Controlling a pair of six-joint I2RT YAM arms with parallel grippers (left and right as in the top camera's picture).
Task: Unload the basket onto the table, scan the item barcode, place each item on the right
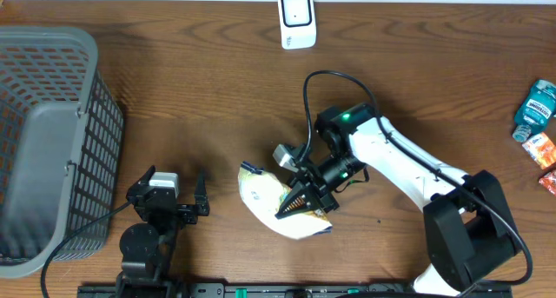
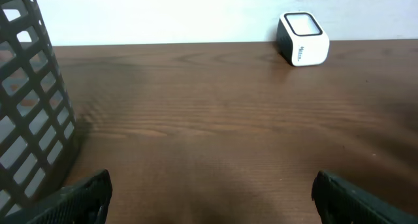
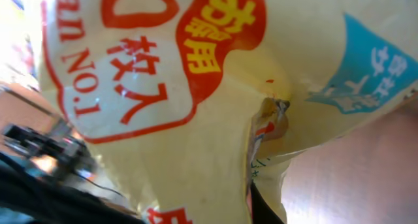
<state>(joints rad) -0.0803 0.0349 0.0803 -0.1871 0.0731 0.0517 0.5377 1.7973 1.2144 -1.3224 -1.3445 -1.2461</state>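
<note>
1. Two arms stand at the near edge of the table [image 1: 191,98]. The left gripper [image 1: 174,187], near left, has its fingers wide apart with nothing between them, and appears to take no part in this step.
2. Near centre, the right gripper [image 1: 300,204] is clamped on a fold of the yellow-and-white packet [image 1: 259,192], the item to be scanned. The right wrist view is filled by its printed face. Whether its lower edge touches the table cannot be told.
3. At the left, the grey mesh basket [image 1: 104,133] sits well apart from the packet.
4. At the far right lie a blue bottle [image 1: 534,107] and small orange sachets [image 1: 543,149], also well apart.
5. At the far edge, centre, stands the white scanner [image 1: 296,18], with bare table between it and the packet.
6. Judged step: the pickup looks done and the presentation has not yet begun. The next move calls for carrying the packet away from the near edge toward the scanner, then turning it so the barcode faces the scanner window. No barcode shows in any view, so some wrist rotation is probably needed to find it.
</note>
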